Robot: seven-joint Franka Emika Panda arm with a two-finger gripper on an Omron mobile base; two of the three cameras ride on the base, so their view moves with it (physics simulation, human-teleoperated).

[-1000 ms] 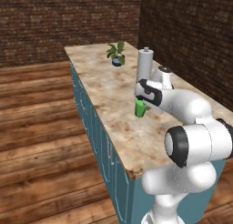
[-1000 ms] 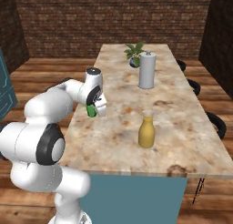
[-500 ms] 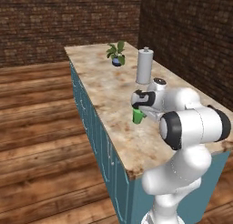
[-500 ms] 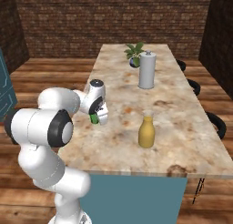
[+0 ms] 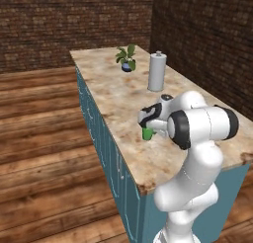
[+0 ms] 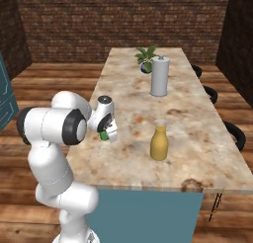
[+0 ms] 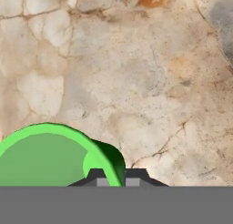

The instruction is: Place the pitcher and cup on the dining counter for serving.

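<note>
The cup (image 5: 147,133) stands upright, mouth up, low over the counter (image 5: 113,96) near its left edge, pinched at the rim by the tool (image 5: 147,129). From the hand camera the cup (image 7: 54,157) shows its open mouth, one wall between the fingertips (image 7: 96,175). The right base camera alone shows the pitcher (image 6: 159,143), upright on the counter (image 6: 197,138), well right of the cup (image 6: 104,135).

One cup (image 5: 147,133), one pitcher (image 6: 159,142), one canister (image 6: 159,76) (grey-white), one potted plant (image 6: 146,58).
</note>
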